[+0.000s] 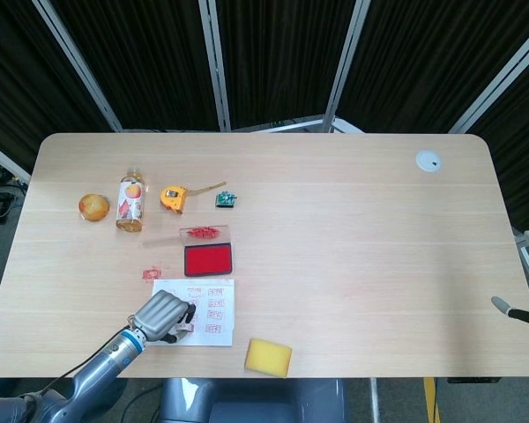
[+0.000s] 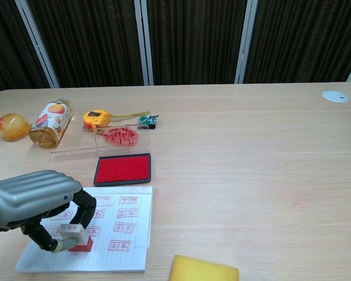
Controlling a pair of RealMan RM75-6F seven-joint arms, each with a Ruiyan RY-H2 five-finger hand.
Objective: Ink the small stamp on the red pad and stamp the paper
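One small stamp [image 2: 77, 238] sits in your left hand [image 2: 40, 202], pinched between the dark fingers near the left front of the table [image 1: 353, 238]. The stamp has a pale grey handle on top and a red base below. Its long axis runs up and down, handle up, red face down against the paper [image 2: 114, 252], and it leans a little to the left. The hand's silver back arches over it, hiding part of the handle in the head view.

The paper is a white sheet lying flat near the table's front edge, printed with rows of small red boxed marks. The stamp rests on the left half of the sheet, beside those marks.

Just beyond the paper's far edge lies the red pad [image 2: 123, 168], a bright red rectangle in a dark frame, with its clear lid [image 2: 116, 138], smeared red, further back. Further left and back are an orange fruit [image 2: 13, 126], a bottle [image 2: 50, 123] on its side and a yellow tape measure [image 2: 96, 119]. A yellow sponge [image 2: 203, 270] lies near the front edge, right of the paper.

Your right hand [image 1: 514, 310] shows only at the far right edge of the head view; you cannot tell how its fingers lie.
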